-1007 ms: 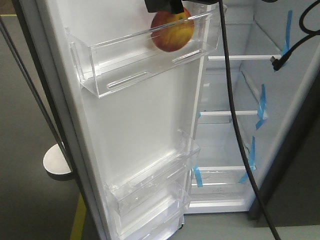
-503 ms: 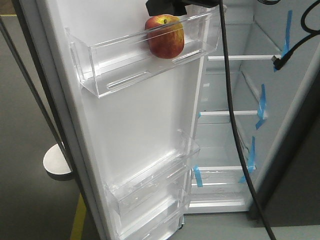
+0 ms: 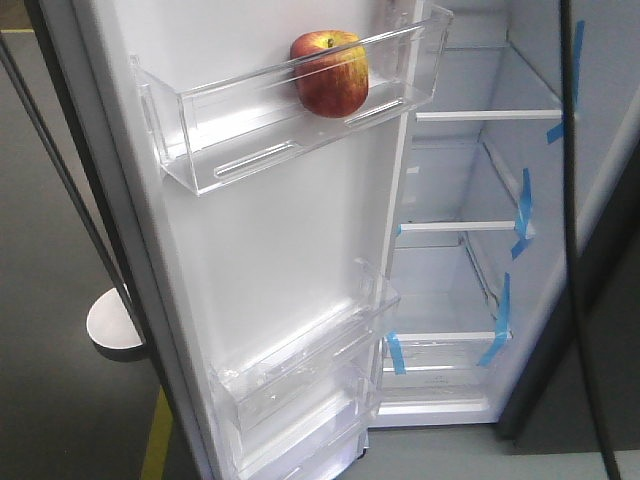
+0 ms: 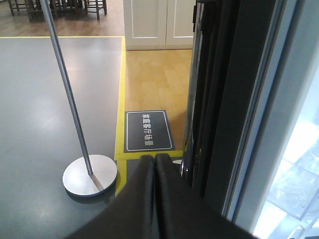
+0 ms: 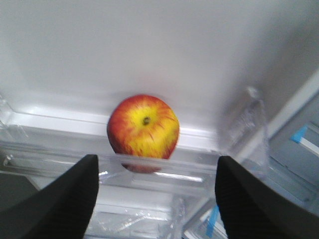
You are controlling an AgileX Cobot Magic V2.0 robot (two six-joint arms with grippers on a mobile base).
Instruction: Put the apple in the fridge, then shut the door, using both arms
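Since half a second ago my right gripper's black body has gone from the top of the front view. The black cable (image 3: 570, 200) that hung across the middle of the fridge opening now runs down the right side. The apple (image 3: 330, 73) hasn't moved in that half second: it sits upright, stem up, in the top door bin (image 3: 220, 130), toward the bin's right end. One second ago it was still tilted and under the gripper.

In the right wrist view the right gripper (image 5: 157, 167) is spread wide and holds nothing. The apple (image 5: 143, 127) is beyond it, behind the clear front wall of the bin, apart from both fingers (image 5: 75, 199).

The left gripper (image 4: 155, 159) has its two fingers pressed together with nothing between them. It sits just beside the door's dark outer edge (image 4: 224, 99).

The door (image 3: 280, 250) stands open, white inner face toward me, with more clear bins (image 3: 300, 360) lower down. The fridge (image 3: 460, 170) interior on the right is white, with glass shelves (image 3: 485, 115) and blue tape strips (image 3: 522, 205).

Room:
- A grey floor (image 4: 40, 99) on the left, edged by a yellow line (image 4: 120, 94).
- A dark floor sign (image 4: 148, 130) with white characters.
- A wooden floor (image 4: 157, 74) farther back, a white cabinet (image 4: 159, 22) at the far wall, and chairs (image 4: 60, 6) far left.
- A metal pole (image 4: 65, 84) standing on a round base (image 4: 89, 175). The base also shows left of the door (image 3: 115, 325).
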